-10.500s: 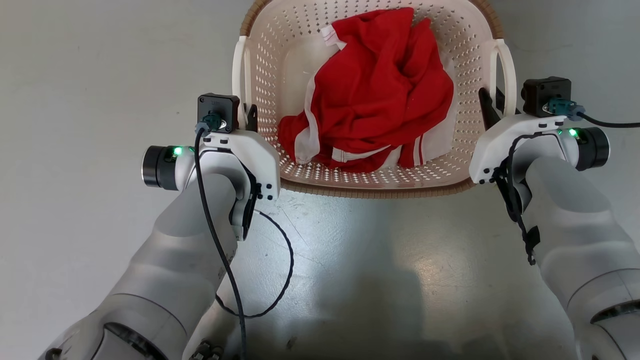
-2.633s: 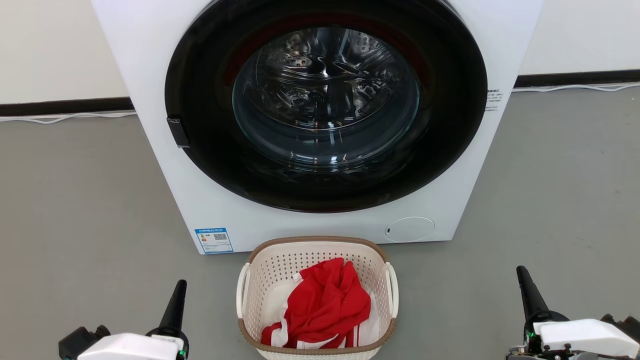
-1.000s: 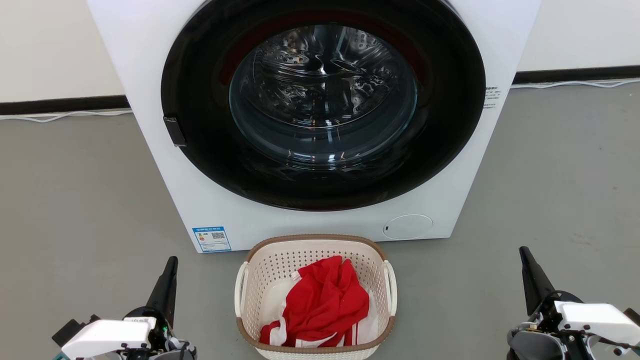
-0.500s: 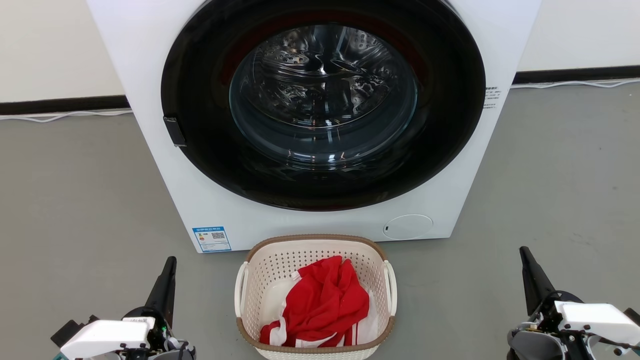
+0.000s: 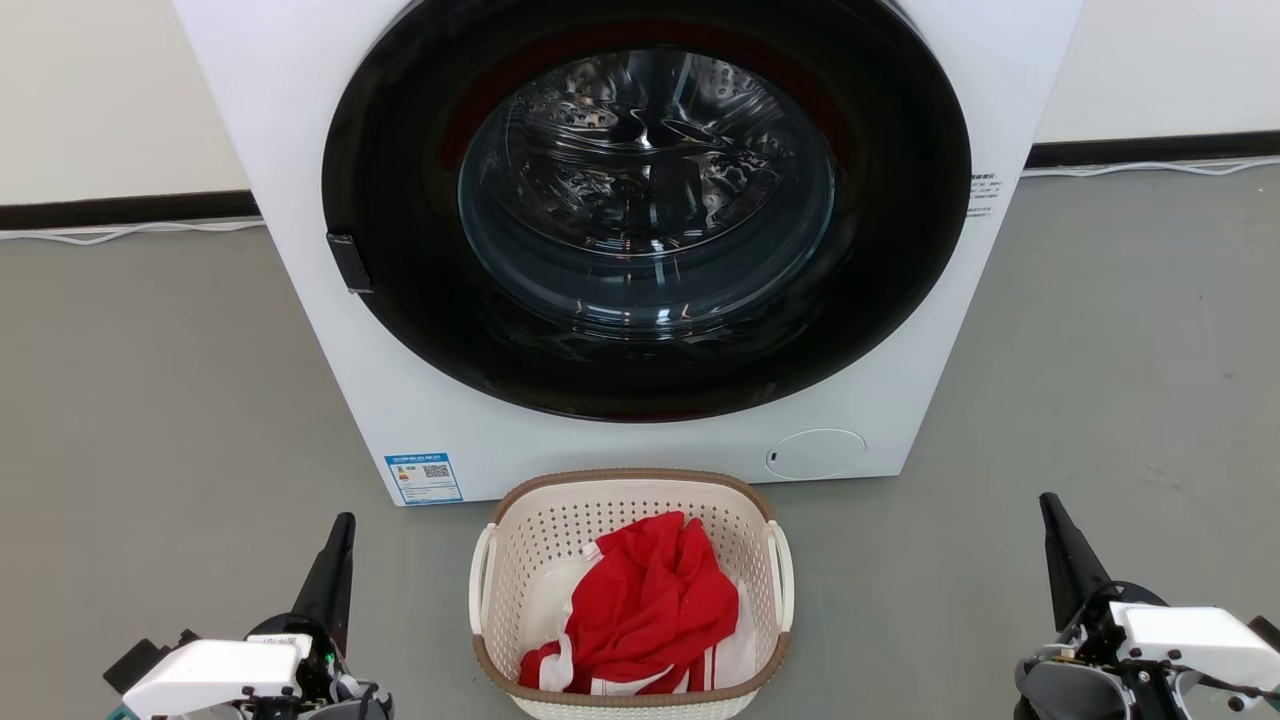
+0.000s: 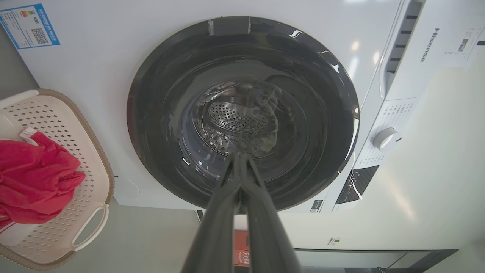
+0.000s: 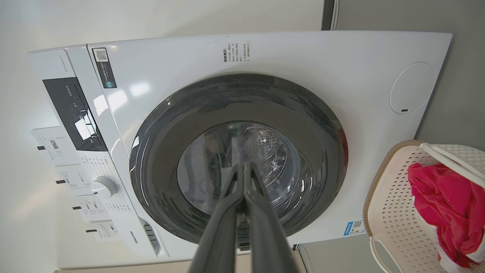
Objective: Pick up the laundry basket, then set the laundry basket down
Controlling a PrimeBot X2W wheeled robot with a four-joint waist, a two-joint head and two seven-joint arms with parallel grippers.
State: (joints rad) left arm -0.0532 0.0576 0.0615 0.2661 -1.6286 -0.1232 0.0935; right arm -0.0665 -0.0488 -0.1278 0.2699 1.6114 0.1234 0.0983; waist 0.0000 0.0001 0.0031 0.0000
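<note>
Ten and a half seconds ago the head camera looked straight down into the laundry basket (image 5: 545, 545), with one claw at each of its white side handles. The camera now faces forward, and the basket sits alone on the grey floor (image 5: 150, 400), with neither claw touching it. Against the picture from 2.6 seconds ago the whole scene has shifted slightly, which is the camera's doing, and both claws sit a little higher in the frame. Nothing differs from the pictures of one second and half a second ago. The basket stands upright just in front of the white washer (image 5: 300, 150), below its round dark door (image 5: 640, 200), and a crumpled red garment (image 5: 650, 600) lies inside it. In the head view the left claw (image 5: 342, 535) is at the lower left and the right claw (image 5: 1052, 515) at the lower right. The basket lies between them, clearly apart from each, with bare floor on both sides. In the left wrist view the left claw (image 6: 238, 157) has its two dark fingers pressed together with nothing between them. It points at the washer door, and the basket (image 6: 72, 125) lies off at that view's left edge. In the right wrist view the right claw (image 7: 245, 165) is likewise pinched closed and empty, aimed at the door, with the basket (image 7: 390, 204) at that view's lower right.
</note>
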